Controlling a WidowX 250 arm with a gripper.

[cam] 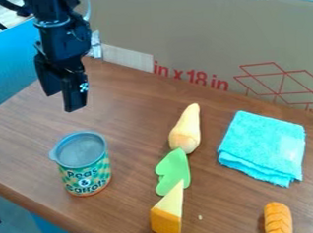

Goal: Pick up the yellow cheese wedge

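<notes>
At the lower right of the frame, a ridged orange toy food piece (279, 220) lies on the brown wooden tabletop (23, 160). Left of it, near the bottom centre, sits a yellow and orange wedge of toy cheese (169, 218); its pale tip meets the edge of a flat, lobed green piece (173, 172) in this view. At left, a round can with a patterned green and orange label (90, 173) stands upright. Beyond the green piece, a pale, tapered toy vegetable (186, 131) lies with its thick end towards it, and a folded turquoise cloth (263, 147) lies to the right.

Farther back, at the upper left, the black two-finger gripper (63, 102) hangs above the tabletop, its fingers parted and grasping nothing. The can is the thing nearest to it. A large cardboard panel (201, 32) stands along the far edge.

As a matter of handling, the can's rigid, rounded wall calls for widely spread fingers, centred and lowered straight, with even pressure from both sides; a fingertip catching the rim could tip it.
</notes>
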